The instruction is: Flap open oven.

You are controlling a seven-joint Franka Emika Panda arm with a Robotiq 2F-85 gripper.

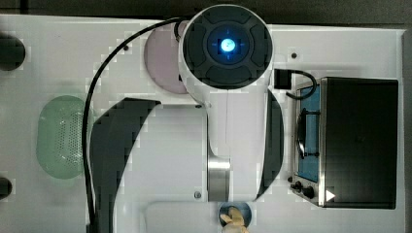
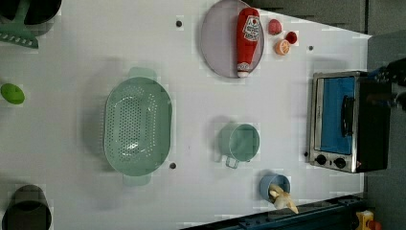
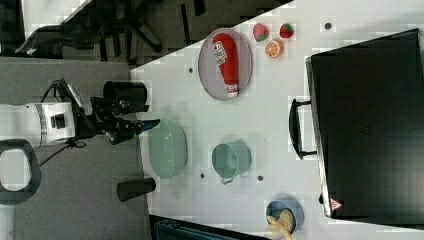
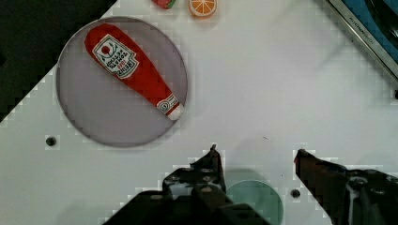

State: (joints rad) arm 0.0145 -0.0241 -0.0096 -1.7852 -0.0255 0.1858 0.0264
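Hovering above white table [image 4: 281, 84], we see black gripper [image 4: 256, 154] with fingers apart, holding nothing. Boxy black toaster oven with blue glass door [image 2: 347, 120] sits shut at left view's right; lettering unreadable. Red ketchup bottle [image 4: 133, 70] label illegible.

The ketchup bottle [image 4: 133, 70] lying on the grey plate [image 4: 94, 122] carries a white label with printed lettering, but the words are too small and blurred to read. The oven [image 3: 367, 125] bears a small triangular warning sign [image 3: 334, 204] at one corner of its black top; the symbol inside cannot be made out. Faint lettering runs along its silver front frame [image 4: 363, 30], unreadable.
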